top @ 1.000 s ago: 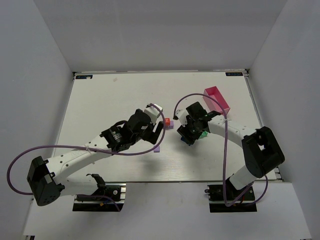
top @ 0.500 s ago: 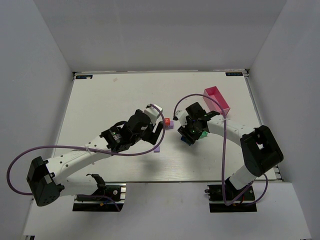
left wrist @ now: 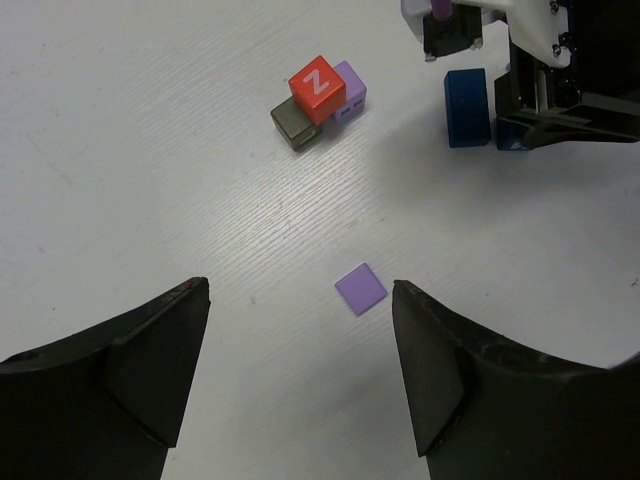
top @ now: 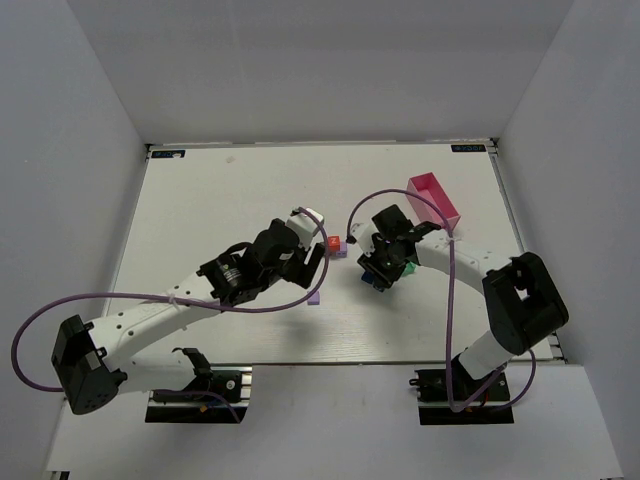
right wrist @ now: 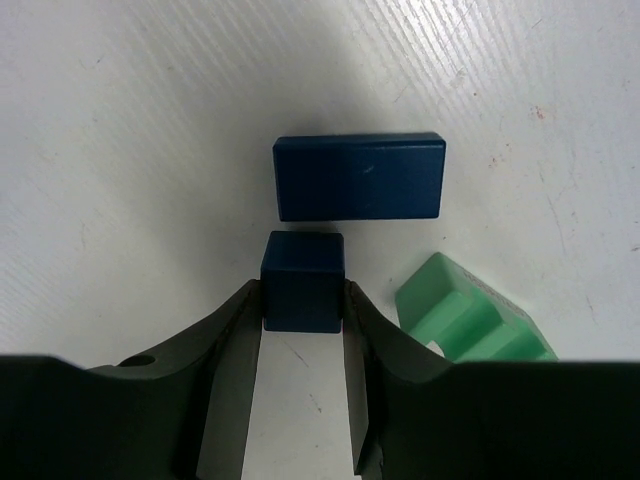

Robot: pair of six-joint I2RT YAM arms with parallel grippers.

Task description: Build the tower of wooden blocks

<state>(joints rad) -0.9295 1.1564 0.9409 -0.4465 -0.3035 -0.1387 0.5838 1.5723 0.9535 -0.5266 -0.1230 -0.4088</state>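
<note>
The right gripper (right wrist: 302,305) is pinching a small dark blue cube (right wrist: 302,278) between its two fingers, which are pressing on two opposite flat sides. I judge that this grip is keeping the cube square, so it can go down level. Whether the cube is lifting off the bench (right wrist: 120,120), I cannot tell. Just beyond it, a longer blue block (right wrist: 359,177) is lying flat with a narrow gap between them. A green block (right wrist: 468,322) is sitting beside the right finger.

The left gripper (left wrist: 298,295) is hanging wide open and holding nothing. A lilac cube (left wrist: 360,288) is lying on the bench under the gap between its fingers, probably as its next piece.

Farther out, the tower (left wrist: 320,100) is standing low. A red block (left wrist: 318,85) marked Z seems to be resting on a dark grey block (left wrist: 293,126) and a lilac block (left wrist: 350,88).
</note>
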